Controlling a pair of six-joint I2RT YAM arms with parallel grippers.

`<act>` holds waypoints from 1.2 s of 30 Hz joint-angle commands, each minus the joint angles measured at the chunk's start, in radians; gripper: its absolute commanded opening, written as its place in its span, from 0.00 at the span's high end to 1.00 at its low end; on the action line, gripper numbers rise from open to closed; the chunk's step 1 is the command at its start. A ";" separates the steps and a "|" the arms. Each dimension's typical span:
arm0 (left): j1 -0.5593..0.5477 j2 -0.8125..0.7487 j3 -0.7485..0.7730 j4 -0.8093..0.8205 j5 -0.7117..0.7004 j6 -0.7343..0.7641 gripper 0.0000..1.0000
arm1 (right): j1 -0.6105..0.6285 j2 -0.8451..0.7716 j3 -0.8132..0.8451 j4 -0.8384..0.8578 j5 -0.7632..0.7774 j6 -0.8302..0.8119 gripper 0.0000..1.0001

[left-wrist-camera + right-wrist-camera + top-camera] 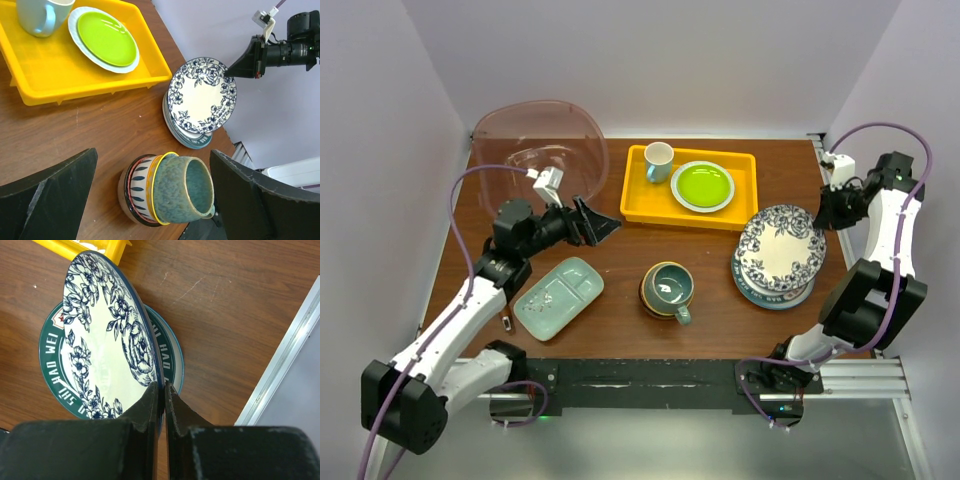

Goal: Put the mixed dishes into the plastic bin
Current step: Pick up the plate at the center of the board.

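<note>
pinching blue floral plate (pixel 107 335) rim with right fingers (pixel 145 412), near yellow tray (pixel 640 205); left fingers (pixel 55 195) spread wide, empty.

The floral plate (pixel 782 245), right of the top view, is white with dark blue flowers around its border. The dark green plate (pixel 52 365) beneath carries white lettering. The mug (pixel 670 285) at centre is mottled teal with a tan rim; its bowl (pixel 137 190) is white with navy dashes and red lines. The divided tray (pixel 558 296) is pale green, the bin (pixel 580 130) see-through pinkish brown, the flat tray (pixel 645 200) yellow, its lime-green plate (pixel 702 185) rimmed grey, the tabletop (pixel 620 335) brown wood.
</note>
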 commanded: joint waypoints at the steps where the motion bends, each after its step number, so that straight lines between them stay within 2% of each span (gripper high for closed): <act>1: -0.055 0.037 0.053 0.108 -0.029 -0.029 0.00 | 0.007 -0.052 0.069 0.027 -0.080 0.055 1.00; 9: -0.217 0.235 0.190 0.157 -0.068 0.023 0.03 | 0.009 -0.078 0.087 0.011 -0.134 0.033 1.00; 18: -0.296 0.496 0.414 0.179 -0.004 0.152 0.06 | 0.016 -0.101 0.070 -0.004 -0.142 -0.033 1.00; 23: -0.363 0.505 0.354 0.210 0.001 0.233 0.06 | 0.036 -0.133 0.044 0.008 -0.119 -0.050 1.00; 28: -0.371 0.464 0.266 0.236 -0.011 0.310 0.06 | 0.073 -0.193 -0.005 0.046 -0.079 -0.067 1.00; 36: -0.388 0.519 0.303 0.260 0.003 0.440 0.05 | 0.105 -0.240 -0.014 0.068 -0.071 -0.090 1.00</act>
